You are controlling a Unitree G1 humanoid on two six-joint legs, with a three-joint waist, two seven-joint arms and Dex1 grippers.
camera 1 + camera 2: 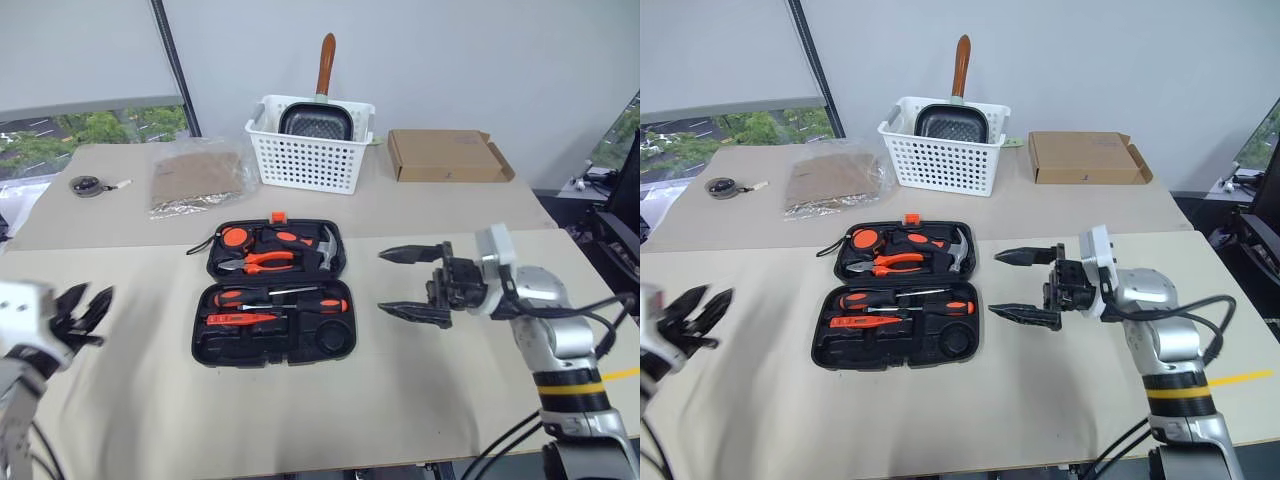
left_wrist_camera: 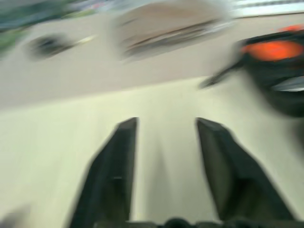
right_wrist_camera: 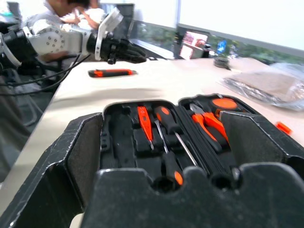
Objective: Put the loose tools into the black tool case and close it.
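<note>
The black tool case (image 1: 273, 293) lies open at the table's middle. Its near half holds two orange-and-black screwdrivers (image 1: 290, 303) and the small orange tester (image 1: 240, 319). Pliers (image 1: 265, 262) and a hammer (image 1: 322, 250) fill the far half. In the right wrist view a red-and-black utility knife (image 3: 111, 72) lies on the table beyond the case, close to my left gripper (image 3: 128, 51). A small grey tape roll (image 1: 88, 185) sits far back left. My left gripper (image 1: 90, 308) is open and empty at the left edge. My right gripper (image 1: 384, 281) stands open just right of the case, pointing at it.
A white slotted basket (image 1: 310, 160) with a pan stands behind the case. A flat cardboard box (image 1: 447, 156) is at the back right, a plastic bag (image 1: 197, 177) at the back left. A person (image 3: 61, 9) sits beyond the table's left end.
</note>
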